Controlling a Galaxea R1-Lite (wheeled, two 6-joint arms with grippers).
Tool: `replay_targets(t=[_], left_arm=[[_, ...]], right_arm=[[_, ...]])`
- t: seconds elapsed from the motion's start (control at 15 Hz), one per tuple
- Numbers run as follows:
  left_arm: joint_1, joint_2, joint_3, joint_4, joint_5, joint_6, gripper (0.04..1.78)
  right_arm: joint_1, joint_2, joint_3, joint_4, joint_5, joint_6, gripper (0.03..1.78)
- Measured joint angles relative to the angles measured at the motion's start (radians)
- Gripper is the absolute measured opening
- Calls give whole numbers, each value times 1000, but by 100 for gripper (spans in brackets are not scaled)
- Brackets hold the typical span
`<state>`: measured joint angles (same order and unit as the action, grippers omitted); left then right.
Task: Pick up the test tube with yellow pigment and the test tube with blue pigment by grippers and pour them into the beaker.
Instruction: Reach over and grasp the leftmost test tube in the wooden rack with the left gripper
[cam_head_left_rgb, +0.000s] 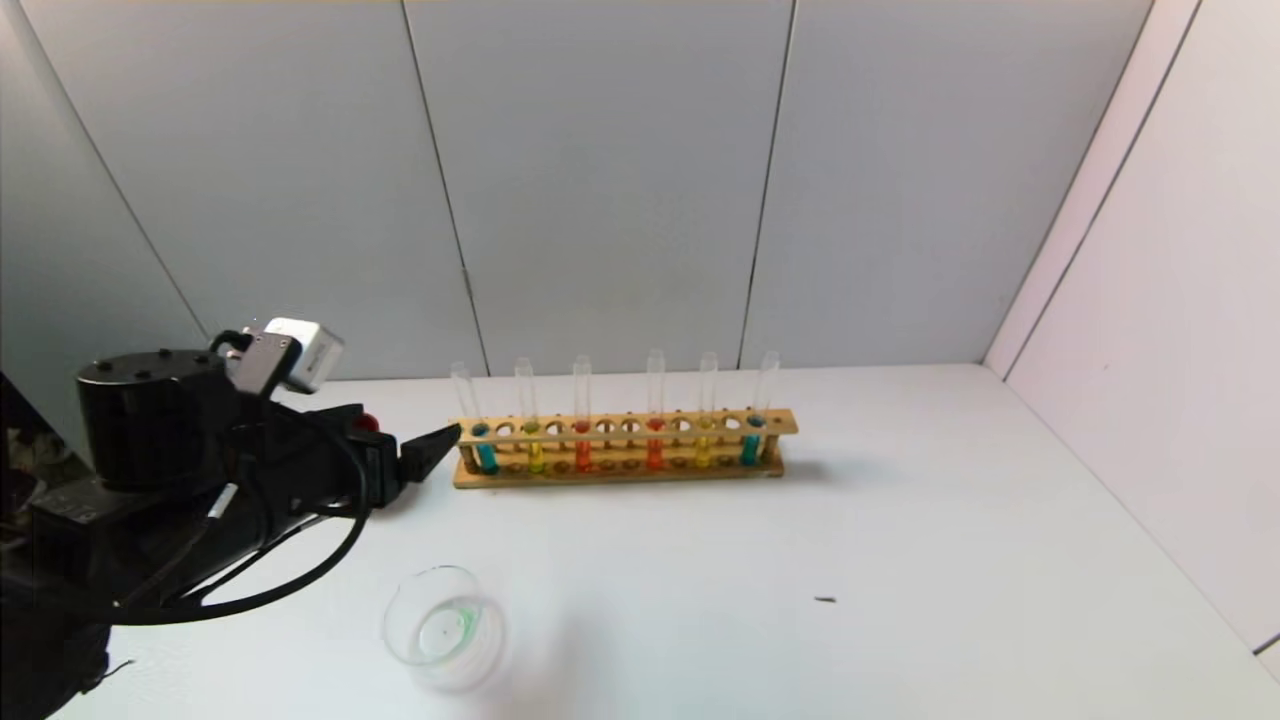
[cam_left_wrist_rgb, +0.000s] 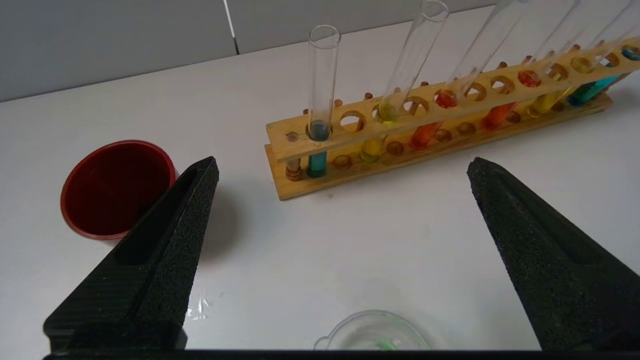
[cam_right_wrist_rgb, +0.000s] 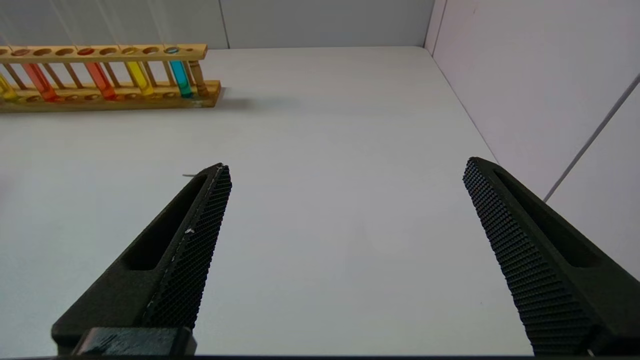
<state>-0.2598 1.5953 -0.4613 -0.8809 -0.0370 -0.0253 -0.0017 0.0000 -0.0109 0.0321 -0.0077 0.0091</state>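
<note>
A wooden rack (cam_head_left_rgb: 620, 470) holds several upright test tubes. Nearest my left gripper stand a test tube with blue pigment (cam_left_wrist_rgb: 316, 161) and, beside it, a test tube with yellow pigment (cam_left_wrist_rgb: 372, 146). A second yellow tube (cam_head_left_rgb: 703, 450) and a second blue tube (cam_head_left_rgb: 752, 446) stand at the rack's right end. The beaker (cam_head_left_rgb: 445, 628) sits in front on the table with a green trace inside. My left gripper (cam_left_wrist_rgb: 342, 165) hovers open and empty just left of the rack, above the table behind the beaker. My right gripper (cam_right_wrist_rgb: 345, 167) is open and empty over bare table, right of the rack.
A dark red cup (cam_left_wrist_rgb: 116, 187) stands left of the rack, mostly hidden behind my left arm in the head view. Two orange-red tubes (cam_head_left_rgb: 583, 452) occupy the rack's middle. A small dark speck (cam_head_left_rgb: 825, 599) lies on the table. Walls close the back and right side.
</note>
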Motion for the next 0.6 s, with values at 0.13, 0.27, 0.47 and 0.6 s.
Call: replay_targets(t=[0.13, 0.27, 0.47, 0.6], left_arm=[[-17, 97, -3, -128, 32, 3, 175], [-27, 190, -11, -241, 47, 5, 175], [-33, 278, -56, -278, 50, 5, 175], [-28, 316, -91, -277, 50, 5, 175]], right_arm=[[0, 0, 0, 0, 0, 0, 170], [0, 0, 0, 0, 0, 0, 170], [0, 0, 0, 0, 0, 0, 170], [0, 0, 0, 0, 0, 0, 170]])
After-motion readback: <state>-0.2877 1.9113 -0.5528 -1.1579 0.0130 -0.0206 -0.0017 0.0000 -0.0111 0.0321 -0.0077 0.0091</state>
